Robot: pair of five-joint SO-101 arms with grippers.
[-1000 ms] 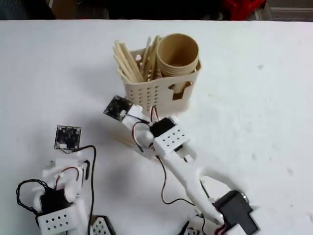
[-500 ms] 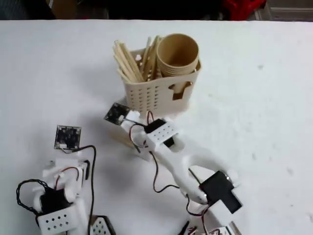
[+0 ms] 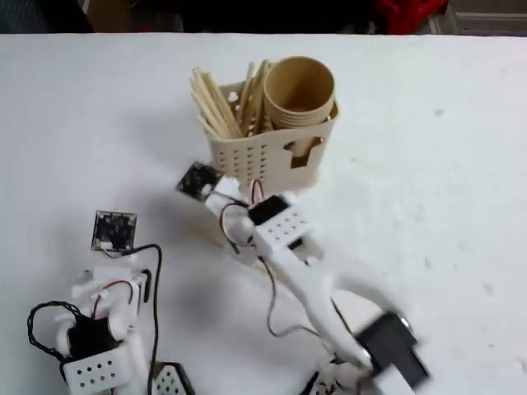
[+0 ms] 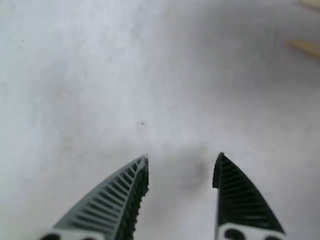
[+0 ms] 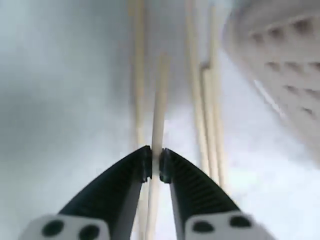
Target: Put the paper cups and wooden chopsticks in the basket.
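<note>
The high camera hangs over the counter (image 3: 428,123) and faces steeply down, with both arms' bases at its near edge and the basket (image 3: 263,156) farther off. The left wrist camera sits just behind the left gripper (image 4: 182,157), facing bare counter from close by. The right wrist camera looks past the right gripper (image 5: 155,161), very near the wooden chopsticks (image 5: 160,100) and the basket's wall, which the high view shares.

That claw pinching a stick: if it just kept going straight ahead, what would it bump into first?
Probably the table and the loose chopsticks lying ahead of the right gripper, which grips one chopstick; the basket sits aside. Depth is hard to judge.
</note>
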